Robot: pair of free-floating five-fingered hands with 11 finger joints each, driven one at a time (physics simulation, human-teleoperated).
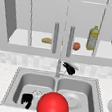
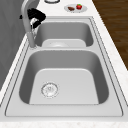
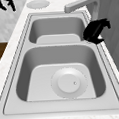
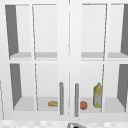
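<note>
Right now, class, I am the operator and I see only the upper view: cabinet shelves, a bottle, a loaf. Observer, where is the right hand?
Observer: The right hand is beside the faucet, with its fingers curled about the lever.
Operator: And the left hand?
Observer: The left hand hangs over the front of the left basin, with its fingers relaxed and pointing down.
Operator: Is anything in the sink?
Observer: A round plate lies flat on the floor of the right basin.
</note>
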